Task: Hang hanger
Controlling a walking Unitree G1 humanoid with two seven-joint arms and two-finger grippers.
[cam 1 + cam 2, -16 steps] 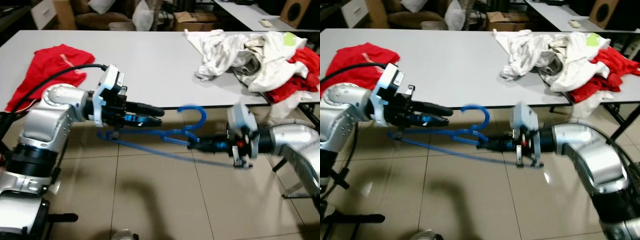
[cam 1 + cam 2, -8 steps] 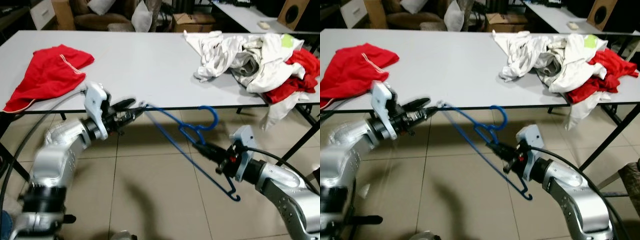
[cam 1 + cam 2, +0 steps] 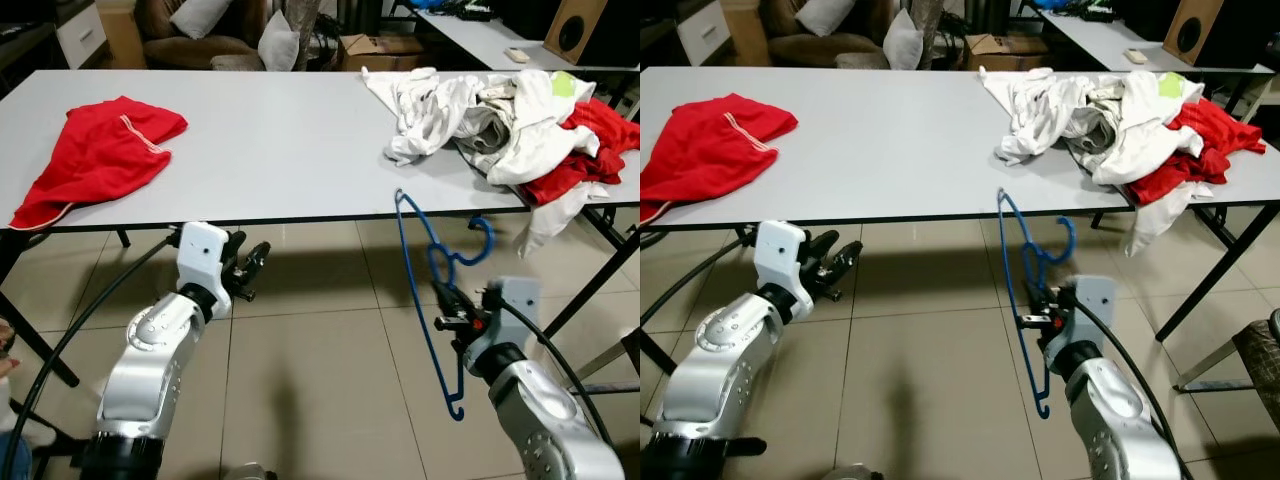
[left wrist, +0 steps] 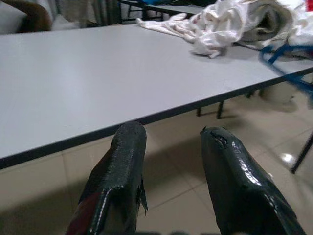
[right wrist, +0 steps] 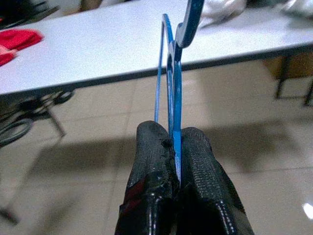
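A blue wire hanger (image 3: 436,266) stands nearly upright below the front edge of the white table (image 3: 280,130), its hook toward the right. My right gripper (image 3: 447,319) is shut on its neck; in the right wrist view the fingers (image 5: 151,147) pinch the blue hanger (image 5: 172,73). Lower left of the table edge, my left gripper (image 3: 250,262) is open with nothing in it. The left wrist view shows its two spread fingers (image 4: 128,147) pointing at the table's edge (image 4: 98,73).
A red garment (image 3: 95,155) lies on the table's left. A heap of white and red clothes (image 3: 510,110) covers its right end and hangs over the edge. Black table legs (image 3: 592,285) stand at right. A black cable (image 3: 70,335) loops by my left arm.
My left gripper let go of the hanger's end and drew back, open. The hanger swung from slanting to nearly upright in my right gripper, which shifted a little right.
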